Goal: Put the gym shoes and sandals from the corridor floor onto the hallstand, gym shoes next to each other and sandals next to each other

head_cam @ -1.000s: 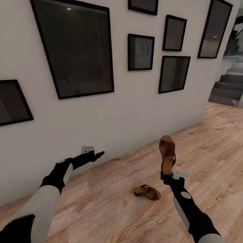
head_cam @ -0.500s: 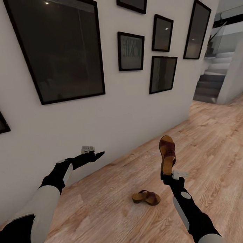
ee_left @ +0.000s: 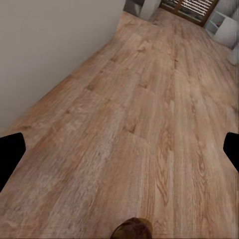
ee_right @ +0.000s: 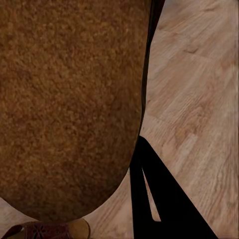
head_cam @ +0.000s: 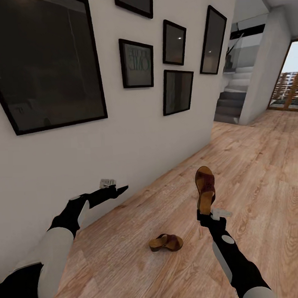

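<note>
Above the corridor floor [head_cam: 261, 171], the right pincer [head_cam: 206, 214] is clamped on the heel of one sandal [head_cam: 205, 188], holding it upright, toe up, strap facing the camera. The left pincer [head_cam: 120, 189] hangs empty near the wall [head_cam: 135, 136], jaws spread wide in its wrist view. The second sandal [head_cam: 166, 242] lies on the planks between the arms, just beside the right forearm. Brown leather strap, tan footbed and a stiff sole suggest a light, rigid load; the heel edge or sole rim looks the surest hold, since the wide strap may flex. Grainy, knotted light wood runs toward grey stairs [head_cam: 231, 101]. Black-framed pictures [head_cam: 47, 66] line the wall.
</note>
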Motion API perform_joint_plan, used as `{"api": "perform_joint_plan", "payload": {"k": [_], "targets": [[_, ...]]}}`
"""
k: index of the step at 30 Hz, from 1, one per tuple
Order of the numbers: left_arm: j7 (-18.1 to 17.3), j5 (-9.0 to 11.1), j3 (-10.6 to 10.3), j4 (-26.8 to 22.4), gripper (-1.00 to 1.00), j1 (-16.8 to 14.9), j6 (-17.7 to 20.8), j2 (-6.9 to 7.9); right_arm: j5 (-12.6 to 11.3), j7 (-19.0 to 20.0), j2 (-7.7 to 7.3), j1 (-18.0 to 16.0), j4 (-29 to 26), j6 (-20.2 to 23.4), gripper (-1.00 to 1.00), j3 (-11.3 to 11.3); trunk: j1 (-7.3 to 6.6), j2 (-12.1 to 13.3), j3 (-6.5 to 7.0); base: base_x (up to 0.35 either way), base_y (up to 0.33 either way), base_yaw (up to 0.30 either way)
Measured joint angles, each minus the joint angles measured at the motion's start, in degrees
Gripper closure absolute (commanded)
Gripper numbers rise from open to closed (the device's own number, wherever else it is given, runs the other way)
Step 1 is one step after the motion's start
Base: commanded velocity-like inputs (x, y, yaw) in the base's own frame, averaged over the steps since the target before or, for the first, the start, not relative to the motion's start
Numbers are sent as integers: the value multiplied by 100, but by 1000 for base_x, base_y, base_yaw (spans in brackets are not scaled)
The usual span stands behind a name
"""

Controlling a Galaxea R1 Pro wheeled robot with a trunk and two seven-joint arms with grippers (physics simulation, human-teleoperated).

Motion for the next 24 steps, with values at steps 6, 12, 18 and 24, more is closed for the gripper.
{"api": "perform_joint_plan", "payload": {"k": [6,12,18,24], "targets": [[-5,0,1,0,-100,0,0,0,0,0,0,0,0,0,100,0,0,0,10,0,0,-284],[-7,0,0,0,-100,2,0,0,1,0,0,0,1,0,100,0,0,0,21,0,0,-284],[-7,0,0,0,-100,-2,0,0,3,0,0,0,2,0,100,0,0,0,33,0,0,-284],[-7,0,0,0,-100,2,0,0,3,0,0,0,-6,0,100,0,0,0,44,0,0,-284]]}}
